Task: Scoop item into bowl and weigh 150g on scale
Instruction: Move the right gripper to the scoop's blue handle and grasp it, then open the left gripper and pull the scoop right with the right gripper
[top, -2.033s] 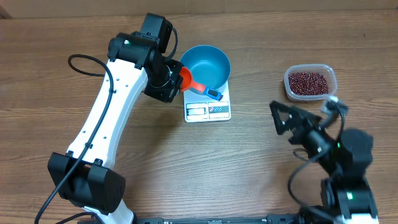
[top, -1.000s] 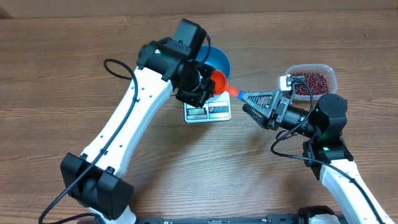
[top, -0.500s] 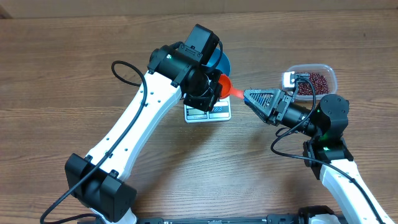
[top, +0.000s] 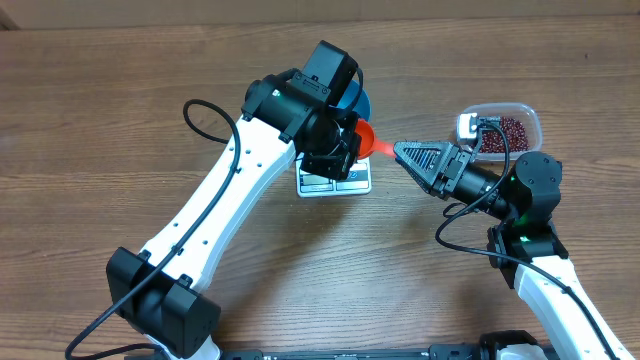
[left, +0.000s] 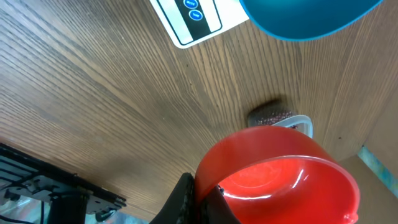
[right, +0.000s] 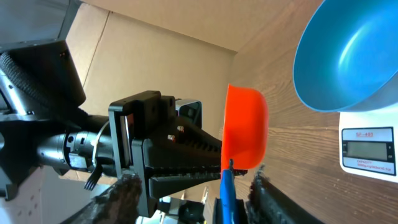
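A: So which step is this?

B: A handover, as I judge it. The left gripper (top: 335, 150) is clamped tight on the cup end of an orange scoop (top: 366, 137) and holds it in the air above the front of the kitchen scale (top: 345, 183). The right gripper (top: 400, 151) meets it from the right. In the right wrist view its fingers stand on either side of the scoop's blue handle (right: 227, 193), with a gap showing on both sides, so nothing is gripped there yet.

A: And the next move?

B: The right jaws need to close squarely on that thin handle before the left lets go. Otherwise the scoop could twist or drop. Scooping hasn't begun, because the cup is empty.

A: Where are the beans?

B: The beans (top: 510, 128) lie in a clear plastic tub (top: 500, 105) near the far right corner of the table (top: 120, 100), just beyond the right arm. They make a loose heap of tiny dark red-brown ovals that should pour and roll easily.

A: And the bowl?

B: The bowl (right: 348, 56) sits on the scale, toward the middle of the table's far edge. It is deep, round, smooth bright blue, and empty.

A: Surfaces?

B: The scoop is glossy moulded plastic with a round cup. The scale is flat, white and rectangular, with a display along its front. The table is matt brown wood grain.
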